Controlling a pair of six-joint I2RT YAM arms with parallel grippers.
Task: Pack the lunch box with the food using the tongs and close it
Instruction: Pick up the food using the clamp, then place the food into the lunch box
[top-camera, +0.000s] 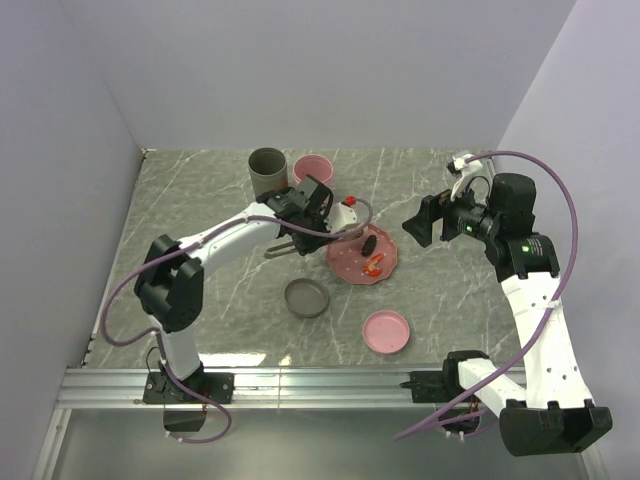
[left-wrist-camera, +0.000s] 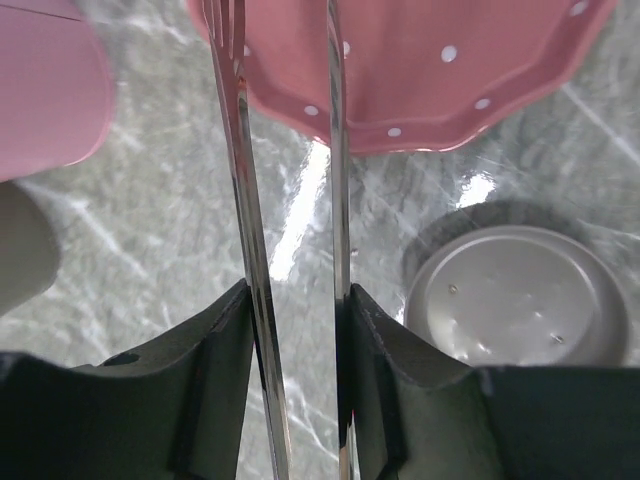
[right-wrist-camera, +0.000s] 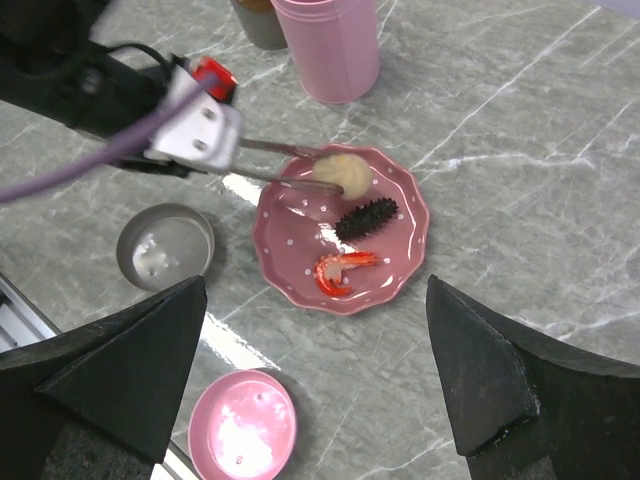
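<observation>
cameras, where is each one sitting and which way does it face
top external: above and behind the bases, looking down at the grey marble table; both arms show whole.
left wrist: on the left arm, looking along the left pincer, closed on slim grey metal tongs, to the pink scalloped plate.
right wrist: raised, looking down on that plate; black fingers of the open right pincer fill the bottom corners.
shared: both wrist views show plate, tongs and the round grey lid.

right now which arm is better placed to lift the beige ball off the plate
Left: the left gripper holds the tongs, whose tips reach the beige ball on the pink plate; the right gripper hangs open and empty.
</observation>
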